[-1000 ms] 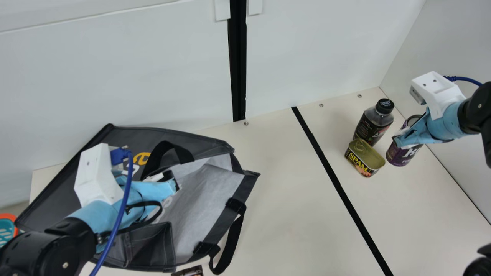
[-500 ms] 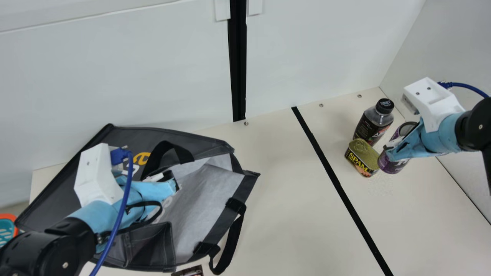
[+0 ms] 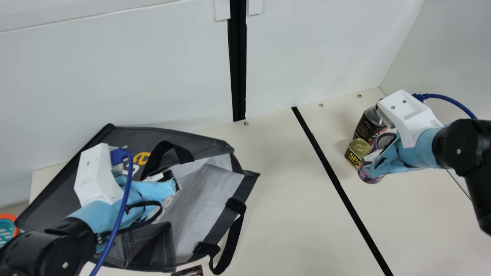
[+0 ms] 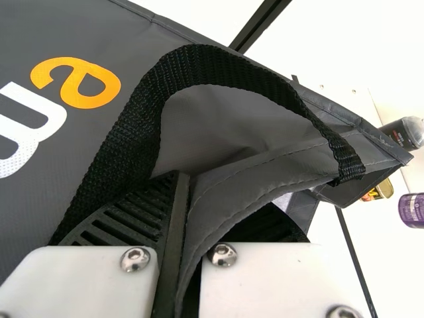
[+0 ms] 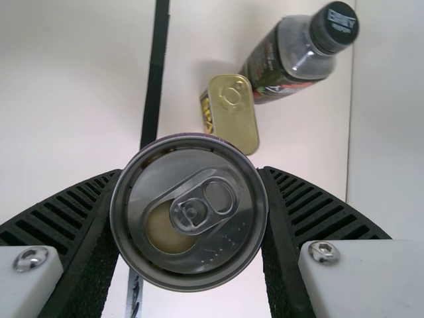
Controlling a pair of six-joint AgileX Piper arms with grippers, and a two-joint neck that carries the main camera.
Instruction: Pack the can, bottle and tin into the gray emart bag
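At right, the can (image 3: 369, 178) was gripped by the right pincer (image 3: 365, 165) near tin (image 3: 357, 148) and bottle (image 3: 367, 125), while at lower left the gray bag's (image 3: 207, 199) rim was pinched by the left pincer (image 3: 175, 185), presumably for steady loading.

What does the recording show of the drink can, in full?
The can has a purple body with pale lettering and a silvery metal lid bearing a pull tab and some small bright specks. Its mouth area looks beige; whether it is open I cannot tell. The right gripper grips it, one black ribbed finger on each side. It looks roughly upright, perhaps off the table. In the main view it partly covers the tin; whether they touch is unclear.
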